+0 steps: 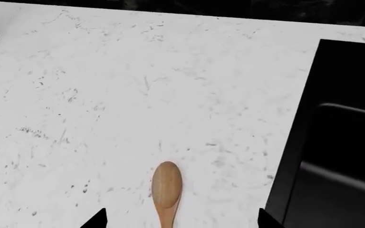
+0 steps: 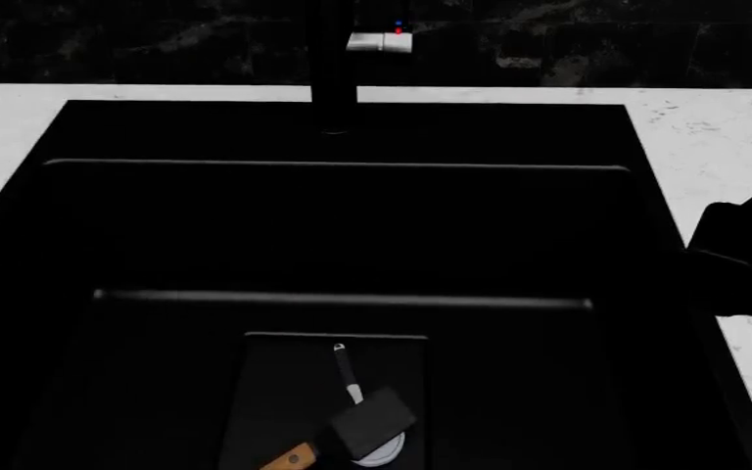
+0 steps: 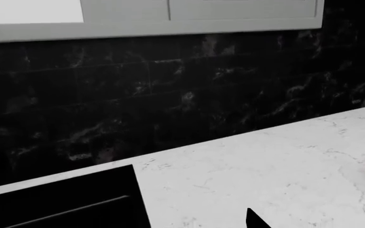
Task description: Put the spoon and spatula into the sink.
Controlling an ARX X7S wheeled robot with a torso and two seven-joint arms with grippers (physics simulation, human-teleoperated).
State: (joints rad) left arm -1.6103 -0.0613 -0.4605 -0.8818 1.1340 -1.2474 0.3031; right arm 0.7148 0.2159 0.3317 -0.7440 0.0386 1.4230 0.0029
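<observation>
The spatula (image 2: 350,431) is seen lying over a white round-headed utensil (image 2: 353,392) in the black sink (image 2: 350,235), the wooden spoon (image 1: 167,190) is framed between the released left hand's (image 1: 181,219) fingertips on the marbled bench (image 1: 138,95), while the right hand's (image 2: 748,220) grip cannot be told.

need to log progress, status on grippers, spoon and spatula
Left gripper open over spoon, still on countertop. Spatula in sink. Right unclear. Path clear.

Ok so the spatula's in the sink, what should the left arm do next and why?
Probably lower the left gripper onto the spoon and close. The spoon lies on the countertop between its spread fingertips, beside the sink, while the spatula is already inside.
</observation>
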